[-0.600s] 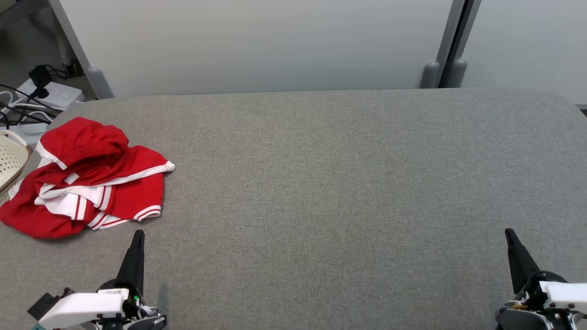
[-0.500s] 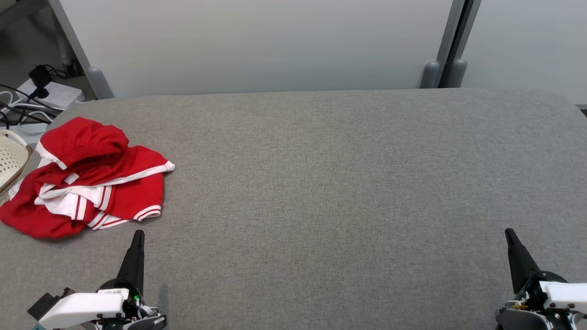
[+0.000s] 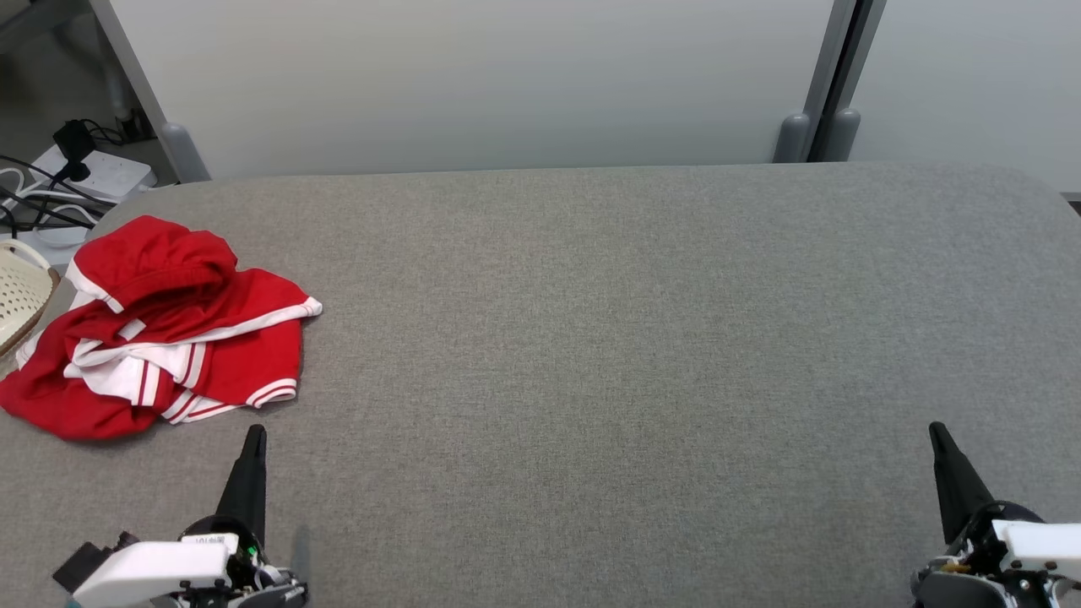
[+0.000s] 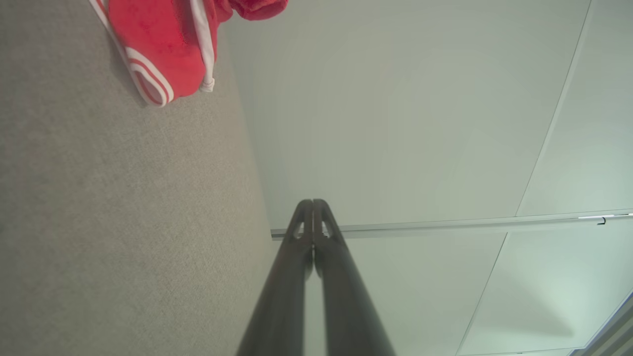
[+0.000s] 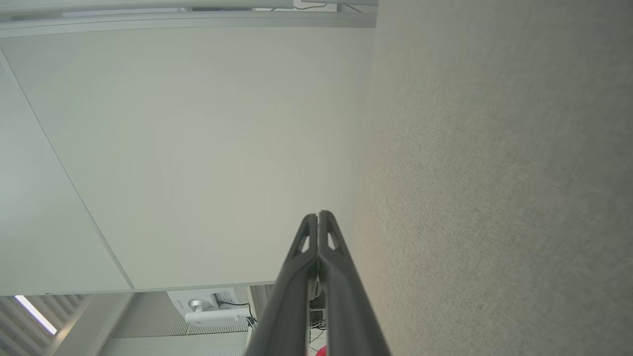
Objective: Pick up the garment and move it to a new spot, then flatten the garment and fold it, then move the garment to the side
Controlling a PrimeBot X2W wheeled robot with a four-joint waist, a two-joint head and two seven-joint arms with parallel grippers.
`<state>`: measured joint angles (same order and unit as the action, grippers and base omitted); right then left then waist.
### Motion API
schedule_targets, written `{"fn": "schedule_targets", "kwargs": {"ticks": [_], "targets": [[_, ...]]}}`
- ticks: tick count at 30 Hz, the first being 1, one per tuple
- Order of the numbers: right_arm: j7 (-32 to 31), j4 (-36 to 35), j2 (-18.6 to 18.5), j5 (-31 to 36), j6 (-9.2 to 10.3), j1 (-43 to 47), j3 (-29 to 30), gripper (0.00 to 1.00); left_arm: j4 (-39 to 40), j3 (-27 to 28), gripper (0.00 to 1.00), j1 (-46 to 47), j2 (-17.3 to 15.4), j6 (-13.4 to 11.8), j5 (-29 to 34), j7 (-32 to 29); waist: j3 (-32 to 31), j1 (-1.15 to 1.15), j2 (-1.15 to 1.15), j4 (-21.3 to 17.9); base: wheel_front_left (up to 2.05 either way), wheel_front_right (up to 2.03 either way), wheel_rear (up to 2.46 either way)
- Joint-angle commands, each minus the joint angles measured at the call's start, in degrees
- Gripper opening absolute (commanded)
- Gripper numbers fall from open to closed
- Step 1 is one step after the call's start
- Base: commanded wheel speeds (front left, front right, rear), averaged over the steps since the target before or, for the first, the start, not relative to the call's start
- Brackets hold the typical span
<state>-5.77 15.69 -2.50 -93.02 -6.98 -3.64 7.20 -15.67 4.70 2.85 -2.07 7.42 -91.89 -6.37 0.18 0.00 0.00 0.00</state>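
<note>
Grey bench [image 3: 591, 338], garment [image 3: 160, 329] bunched at 11 o'clock from my left claw [image 3: 254, 432], far from right claw [image 3: 936, 431]; both pinched shut, empty.

One red garment [image 3: 160, 329], one basket [image 3: 21, 291], one grey table [image 3: 591, 338], two end effectors [image 3: 255, 433] [image 3: 935, 430]

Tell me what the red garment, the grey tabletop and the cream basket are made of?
Red garment: soft matte fabric, probably knit; it lies in crumpled folds. Grey tabletop: apparently a cloth covering, finely speckled weave, no shine. Cream basket: likely plastic, smooth with a grid of holes.
</note>
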Motion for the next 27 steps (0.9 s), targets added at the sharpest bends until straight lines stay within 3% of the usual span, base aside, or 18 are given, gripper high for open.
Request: {"fn": "schedule_targets", "kwargs": {"ticks": [1,12,16,27], "targets": [[0.0,0.3,0.1,0.0,0.00,0.1,-0.1,1.00,-0.3,0.0,1.00,-0.1,0.1,0.0,0.0,0.0,0.0,0.00,0.00,0.0,0.00,0.00,0.00],[1.2,1.9,0.7,1.0,-0.02,1.1,-1.3,1.00,-2.2,-0.4,1.00,-1.1,0.6,0.0,0.7,0.7,-0.1,0.13,0.00,0.0,0.00,0.00,0.00],[1.9,1.8,0.3,2.2,-0.04,0.8,-1.9,1.00,-2.1,-1.4,1.00,-0.9,0.0,0.0,1.9,1.8,0.0,0.01,0.00,-0.1,0.00,0.00,0.00],[3.7,1.9,0.1,9.1,-0.08,0.0,-2.6,1.00,-1.9,-2.6,1.00,0.2,-1.2,0.0,7.6,3.8,0.0,0.00,0.00,-0.3,0.00,0.00,0.00]]}}
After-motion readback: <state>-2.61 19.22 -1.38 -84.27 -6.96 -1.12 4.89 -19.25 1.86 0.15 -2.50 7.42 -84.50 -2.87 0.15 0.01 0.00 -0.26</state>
